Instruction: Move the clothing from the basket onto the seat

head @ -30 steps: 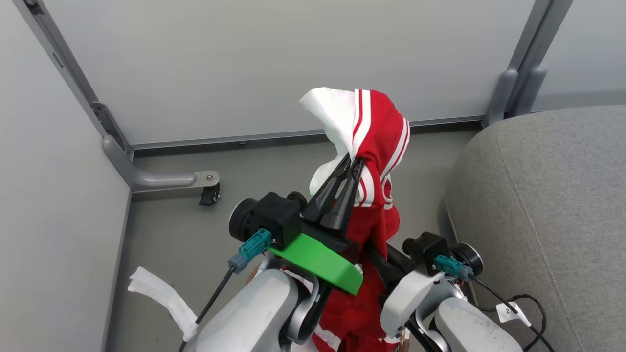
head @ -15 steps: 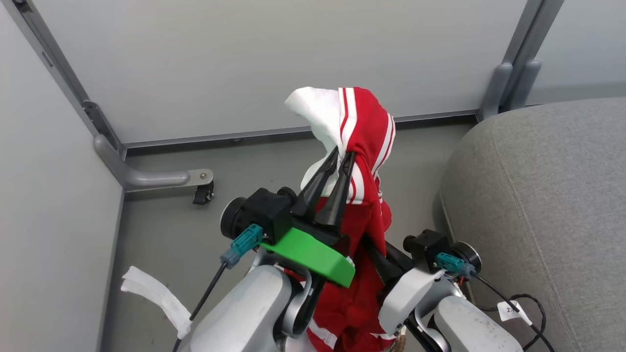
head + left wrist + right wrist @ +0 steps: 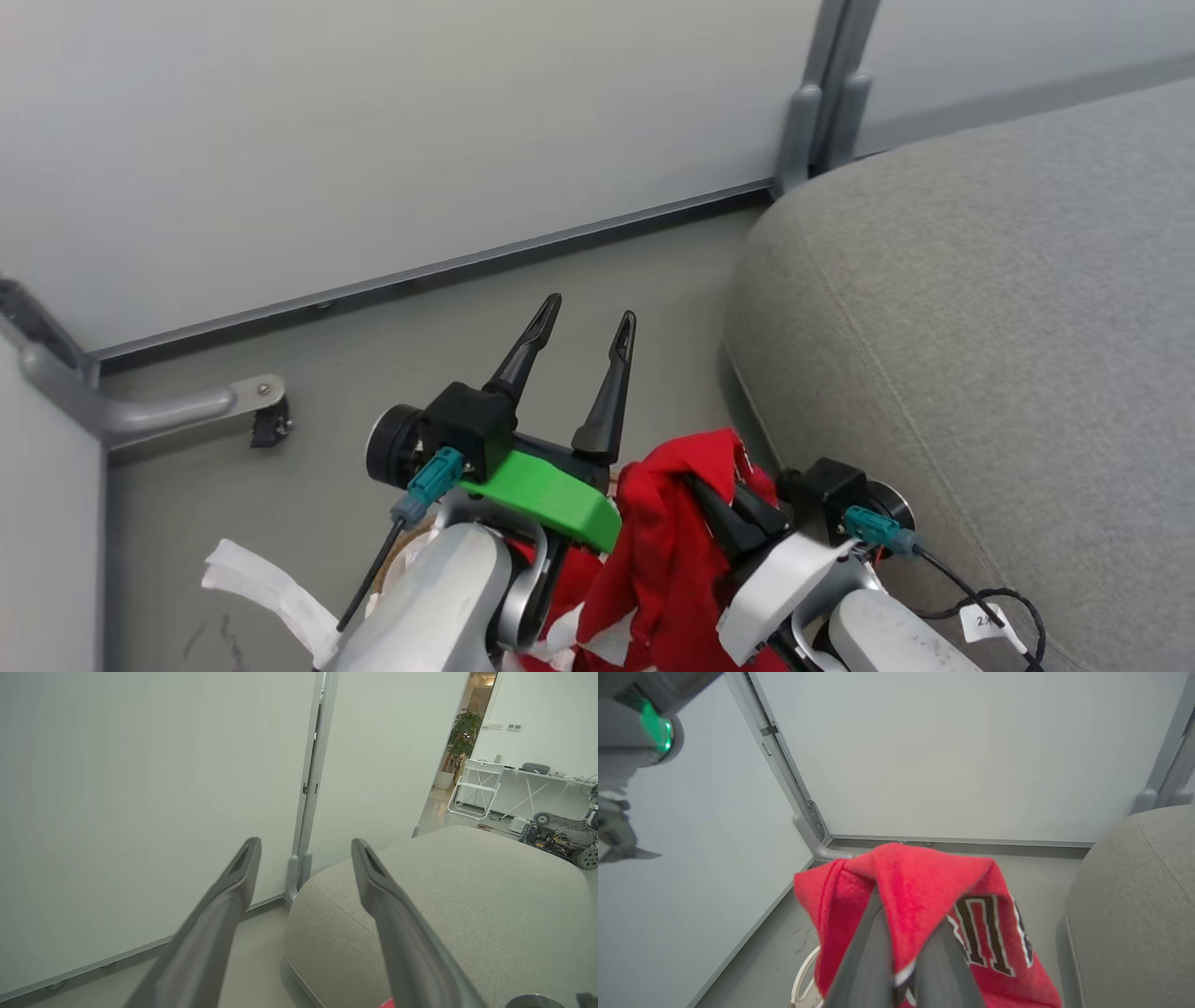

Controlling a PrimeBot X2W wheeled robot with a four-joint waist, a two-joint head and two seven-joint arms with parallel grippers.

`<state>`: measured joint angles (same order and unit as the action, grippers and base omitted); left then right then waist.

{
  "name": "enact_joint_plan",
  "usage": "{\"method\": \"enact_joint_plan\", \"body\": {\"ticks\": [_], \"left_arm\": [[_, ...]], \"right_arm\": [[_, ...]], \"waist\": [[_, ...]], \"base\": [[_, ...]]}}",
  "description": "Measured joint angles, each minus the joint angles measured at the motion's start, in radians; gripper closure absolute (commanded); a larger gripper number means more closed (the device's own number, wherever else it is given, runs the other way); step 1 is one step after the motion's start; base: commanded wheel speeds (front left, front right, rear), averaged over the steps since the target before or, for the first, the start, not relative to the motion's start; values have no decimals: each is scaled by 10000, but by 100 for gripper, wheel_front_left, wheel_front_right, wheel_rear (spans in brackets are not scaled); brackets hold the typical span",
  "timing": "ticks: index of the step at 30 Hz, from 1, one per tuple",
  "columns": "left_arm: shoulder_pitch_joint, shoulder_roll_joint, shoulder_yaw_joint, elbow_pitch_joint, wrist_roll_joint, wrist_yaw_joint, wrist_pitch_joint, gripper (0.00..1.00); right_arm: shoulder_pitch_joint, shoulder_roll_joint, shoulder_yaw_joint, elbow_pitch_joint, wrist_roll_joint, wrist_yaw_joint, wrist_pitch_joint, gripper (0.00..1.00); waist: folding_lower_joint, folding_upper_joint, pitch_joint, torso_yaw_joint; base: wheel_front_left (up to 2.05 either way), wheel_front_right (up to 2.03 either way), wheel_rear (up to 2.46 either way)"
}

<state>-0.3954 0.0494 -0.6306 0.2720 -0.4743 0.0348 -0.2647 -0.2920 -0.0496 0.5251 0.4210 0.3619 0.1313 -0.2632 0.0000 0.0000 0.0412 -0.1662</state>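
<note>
head view, near edge first. both pale forearms come up from the bottom, left of the seat (image 3: 980, 327). the right gripper (image 3: 709, 499) sits just beside the seat's near left flank. its dark fingers are together and clamped on the clothing (image 3: 658, 551). red fabric drapes over the fingertips and hangs down between the two arms, with white trim showing low in the bundle. the clothing hangs beside the seat, not on it; whether it brushes the seat's side i cannot tell.

right wrist view agrees: the fingers pinch a red fold, and dark lettering with a white outline sits on the seat-facing side of the cloth. under the cloth a white handle of the basket (image 3: 799, 975) shows on the floor (image 3: 373, 373), on the side of the clothing away from the seat. arms and fabric hide the rest of the basket. a white cloth strip (image 3: 266, 588) lies well left of the seat.

the left gripper (image 3: 591, 310), with a green mount at its wrist, is further from the seat than the right one. its fingers are spread apart, and floor and wall show through the gap. left wrist view: the seat's rounded corner and stitched seam lie past the right-hand finger.

further out, a grey bracket with a caster (image 3: 271, 427) sits well left of the seat. behind it are white wall panels (image 3: 373, 140) and a grey post (image 3: 812, 121) at the seat's far left corner.
</note>
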Motion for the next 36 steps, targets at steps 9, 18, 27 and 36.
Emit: {"method": "enact_joint_plan", "body": {"ticks": [9, 18, 27, 36], "left_arm": [[447, -4, 683, 2, 903, -500, 0, 0], [234, -15, 251, 483, 784, -959, 0, 0], [209, -19, 144, 897, 1112, -1104, 0, 0], [-387, -13, 238, 951, 2125, -1386, 0, 0]], "right_arm": [[336, -2, -303, -717, 63, 0, 0, 100], [795, -19, -1659, -1676, -378, 0, 0, 100], [-698, -303, -2980, -2765, -1089, 2, -2, 100], [-4054, -1969, -3873, -2709, -1607, 0, 0, 100]], "waist": [[0, 0, 170, -1997], [0, 0, 591, -3385], [0, 0, 1350, -3692], [0, 0, 2750, -3599]], "base": [[0, 0, 0], [0, 0, 0], [0, 0, 0], [0, 0, 0]]}}
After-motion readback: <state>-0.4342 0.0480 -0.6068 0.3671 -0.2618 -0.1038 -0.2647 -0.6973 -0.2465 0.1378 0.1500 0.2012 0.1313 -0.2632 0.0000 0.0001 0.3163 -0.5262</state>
